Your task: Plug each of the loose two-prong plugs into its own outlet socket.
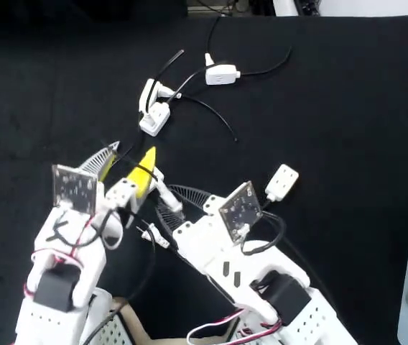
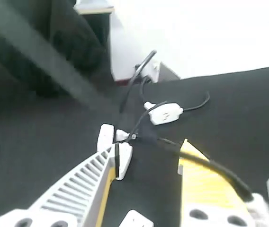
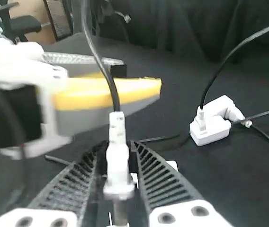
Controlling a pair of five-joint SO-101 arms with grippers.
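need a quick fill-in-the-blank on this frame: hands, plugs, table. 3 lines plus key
1. The right hand is shut on a white ___ with a black cord.
2. The left hand is open; its smooth finger is coloured ___.
3. The table cover is ___.
Missing words: plug; yellow; black.

place: robotics lab or office workroom | table [image 1: 362, 108] draped in black cloth | office chair [image 3: 18, 21] on the floor behind | dark curtain [image 3: 196, 23] as backdrop | loose cables [image 1: 222, 6] past the far table edge
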